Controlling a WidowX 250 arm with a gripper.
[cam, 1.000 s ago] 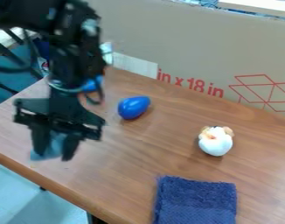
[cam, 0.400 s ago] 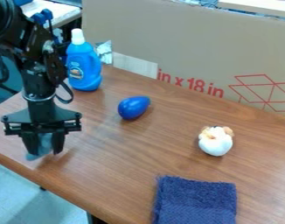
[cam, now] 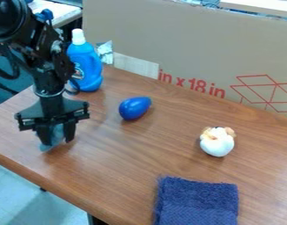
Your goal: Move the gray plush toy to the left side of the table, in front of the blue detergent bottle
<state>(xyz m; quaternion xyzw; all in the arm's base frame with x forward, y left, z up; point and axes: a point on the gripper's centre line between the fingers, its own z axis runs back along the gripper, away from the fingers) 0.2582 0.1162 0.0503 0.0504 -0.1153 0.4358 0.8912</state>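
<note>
At the left part of the wooden table, the black gripper (cam: 57, 138) points down, low over the surface, and is shut on a small grey-blue object (cam: 47, 147), whose lower end sticks out below the fingers. What the object is, and whether it touches the table, I cannot tell. Behind the arm stands a blue bottle (cam: 87, 66) with a white cap. A shiny blue egg-shaped thing (cam: 134, 108) lies to the gripper's right. Farther right is a white bulb-like thing (cam: 217, 143) with a tan top. A dark blue cloth (cam: 197, 202) lies at the front.
A large cardboard panel (cam: 187, 48) with red print stands along the table's back. The table's edge (cam: 52, 181) runs diagonally down from the left, with floor below it. A silvery piece (cam: 105, 52) is beside the bottle.
The gripper first went left with the grey-blue object, uncovering the bottle, then came slightly back right. It is now a little higher in the view. The other things have stayed put.
</note>
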